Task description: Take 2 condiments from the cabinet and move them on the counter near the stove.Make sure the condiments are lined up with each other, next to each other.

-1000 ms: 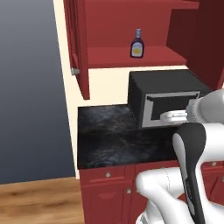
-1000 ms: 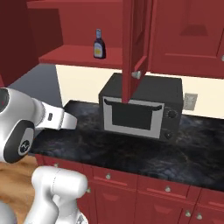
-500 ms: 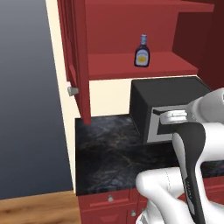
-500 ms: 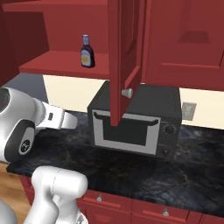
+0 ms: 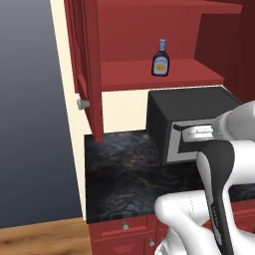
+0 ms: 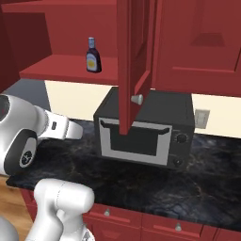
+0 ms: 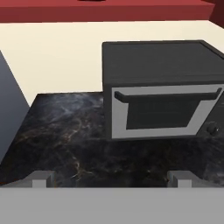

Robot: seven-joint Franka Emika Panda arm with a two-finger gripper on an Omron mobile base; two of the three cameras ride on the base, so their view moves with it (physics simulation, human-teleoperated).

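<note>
A dark purple bottle (image 5: 160, 59) (image 6: 93, 56) with a yellow label, one of the condiments, stands upright on the red shelf of the open wall cabinet (image 5: 139, 79) (image 6: 56, 66). The cabinet's door (image 5: 87, 64) (image 6: 134, 61) hangs open. Below lies the black counter (image 5: 124, 179) (image 6: 141, 181) (image 7: 65, 140). My gripper (image 7: 111, 177) is open with nothing between its fingertips (image 7: 42, 177). It is high over the counter, facing the microwave. The stove is out of view.
A black microwave (image 5: 189, 124) (image 6: 146, 129) (image 7: 162, 87) stands on the counter under the shelf, to the right in the hand view. The open door's knob (image 6: 137, 99) hangs in front of it. A grey wall (image 5: 30, 124) closes the left side.
Both base views have shifted: the base has driven nearer to the counter, so the microwave and cabinet look larger. The bottle stays on its shelf and the gripper stays open.
</note>
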